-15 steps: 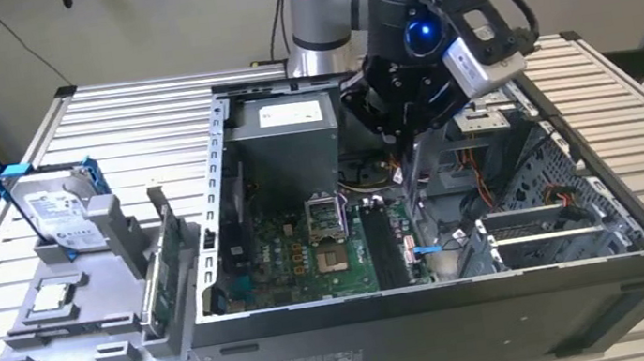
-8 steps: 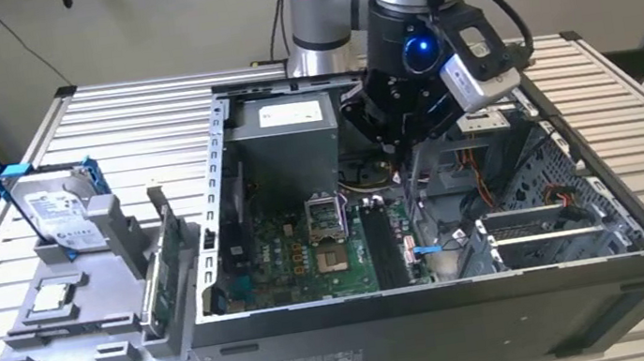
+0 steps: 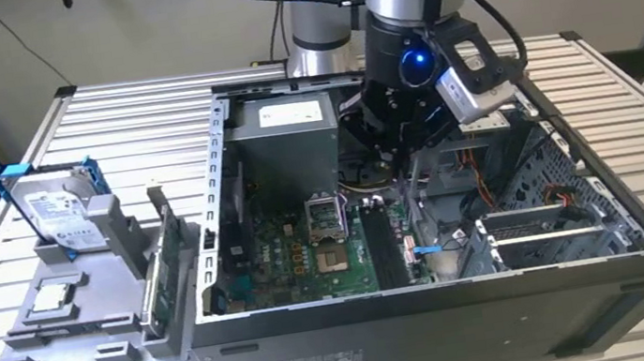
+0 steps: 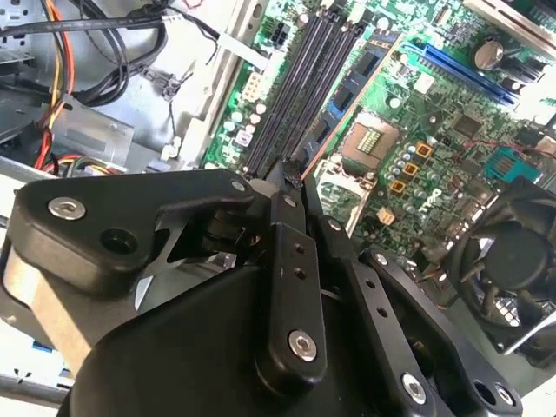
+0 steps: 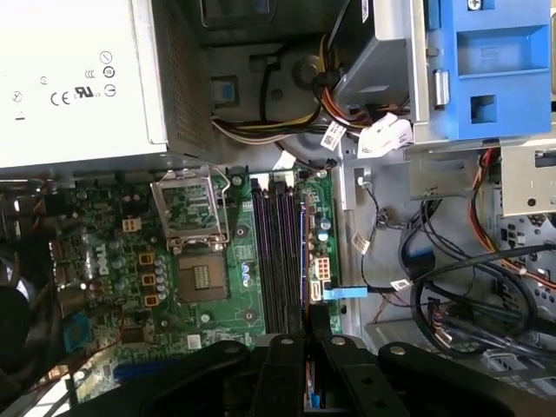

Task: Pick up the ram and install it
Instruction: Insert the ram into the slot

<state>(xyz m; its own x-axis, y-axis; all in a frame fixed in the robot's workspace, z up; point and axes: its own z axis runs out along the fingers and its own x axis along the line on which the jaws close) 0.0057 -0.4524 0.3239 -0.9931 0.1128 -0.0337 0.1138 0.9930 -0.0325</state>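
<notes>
Slatted desk [image 3: 97, 108] carries open computer case [image 3: 445, 334], lying on its side. Grey rack [image 3: 80, 342] on desk at exterior view's left, well apart from gripper; hard drive [image 3: 55, 213] propped upright in it. Inside case: power supply [image 3: 281, 134], green motherboard [image 3: 289, 265]. Arm reaches down into case. Gripper [image 4: 293, 178] clenched on ram [image 4: 343, 100], thin green stick with chips in second wrist view, held lengthwise along black memory slots [image 5: 276, 261], close over them. Seated or not: cannot tell.
</notes>
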